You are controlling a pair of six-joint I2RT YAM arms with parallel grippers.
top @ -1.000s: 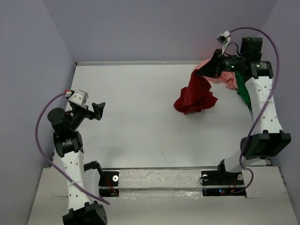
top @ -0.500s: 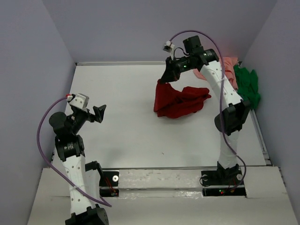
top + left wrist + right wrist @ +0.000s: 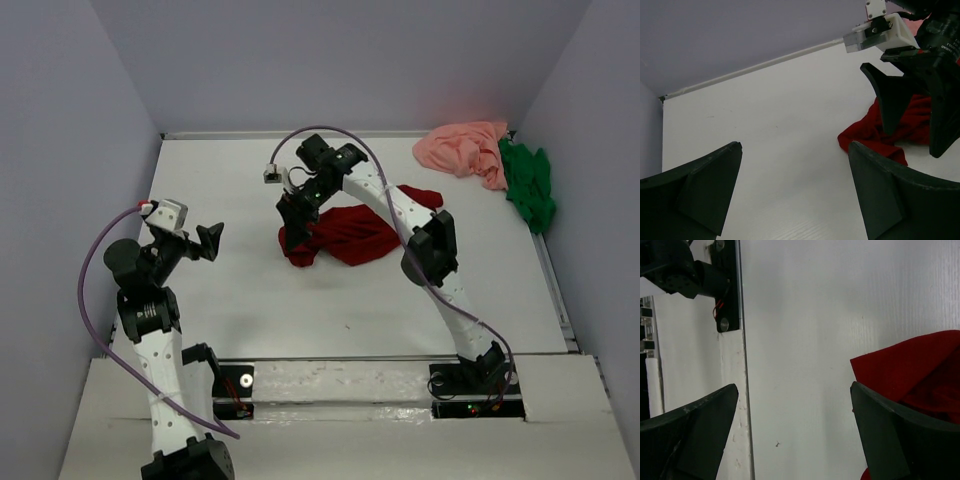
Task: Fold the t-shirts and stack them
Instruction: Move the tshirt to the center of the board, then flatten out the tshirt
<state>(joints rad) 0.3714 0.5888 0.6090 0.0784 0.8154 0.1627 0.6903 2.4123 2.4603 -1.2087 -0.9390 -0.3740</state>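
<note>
A dark red t-shirt (image 3: 352, 233) lies crumpled in the middle of the table. My right gripper (image 3: 296, 232) hangs open over its left end, and in the right wrist view (image 3: 795, 435) only bare table shows between the fingers, with the red cloth (image 3: 920, 365) beside the right finger. The salmon pink t-shirt (image 3: 465, 148) and the bright green t-shirt (image 3: 528, 182) lie bunched in the back right corner, touching each other. Raised over the table's left side, my left gripper (image 3: 205, 243) is open and empty (image 3: 795, 200), facing the red t-shirt (image 3: 880, 135).
The white table (image 3: 250, 290) is walled by purple panels on three sides. Both arm bases sit on a metal strip (image 3: 340, 380) at the near edge, and the left one's mount (image 3: 725, 285) shows in the right wrist view.
My right arm swung from the back right corner to the table's middle, dragging the dark red t-shirt along, then opened and let it go. The left arm stayed still.
</note>
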